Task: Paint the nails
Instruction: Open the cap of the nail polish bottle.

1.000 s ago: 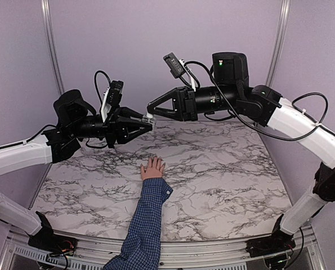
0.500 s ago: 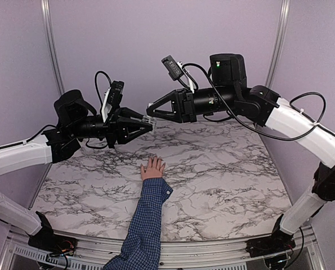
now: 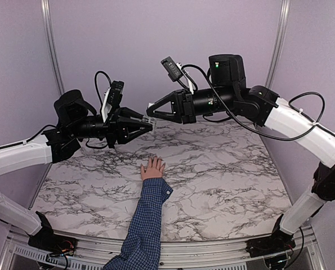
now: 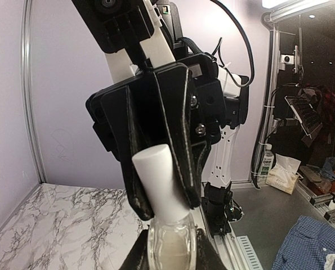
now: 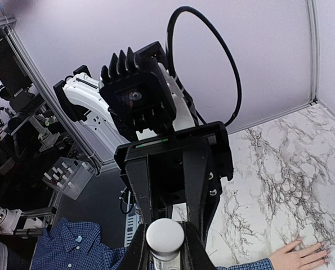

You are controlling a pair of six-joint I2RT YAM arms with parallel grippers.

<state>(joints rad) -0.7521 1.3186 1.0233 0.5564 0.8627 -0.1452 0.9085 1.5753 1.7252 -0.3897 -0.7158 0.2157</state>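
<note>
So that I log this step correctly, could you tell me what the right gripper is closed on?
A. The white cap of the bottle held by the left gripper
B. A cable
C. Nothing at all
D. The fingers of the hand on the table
A: the left wrist view shows the right gripper clamped on both sides of the white cap of the clear bottle, which the left gripper holds.

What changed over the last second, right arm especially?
The right hand dipped slightly and closed on the white cap of the bottle; a second ago its jaws stood a little apart. Unchanged: the left hand grips the bottle in the air, and the sleeved hand lies flat on the marble table.
</note>
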